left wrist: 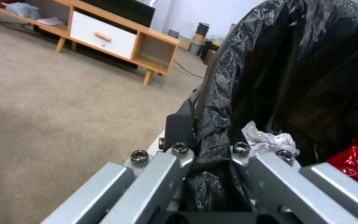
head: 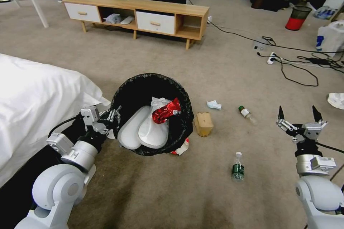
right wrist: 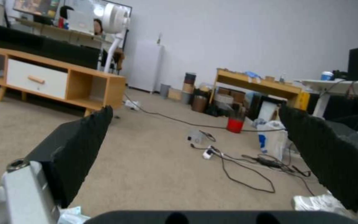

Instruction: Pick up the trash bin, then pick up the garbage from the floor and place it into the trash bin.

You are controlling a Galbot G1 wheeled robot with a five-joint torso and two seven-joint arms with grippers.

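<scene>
Bin (head: 154, 89) rim pinched by left end effector (head: 114, 116), red can (head: 165, 111) inside; right end effector (head: 300, 114) spread, bottle (head: 237, 166) on floor just left of it.

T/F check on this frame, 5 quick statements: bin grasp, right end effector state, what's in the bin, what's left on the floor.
1. The left end effector clamps the trash bin at its rim. True.
2. The right end effector holds a bottle. False: it is open and empty.
3. The red can lies inside the bin. True.
4. The brown paper bag is in the bin. False: it sits on the carpet beside it.
5. Both bottles, and, remain on the floor. True.
</scene>
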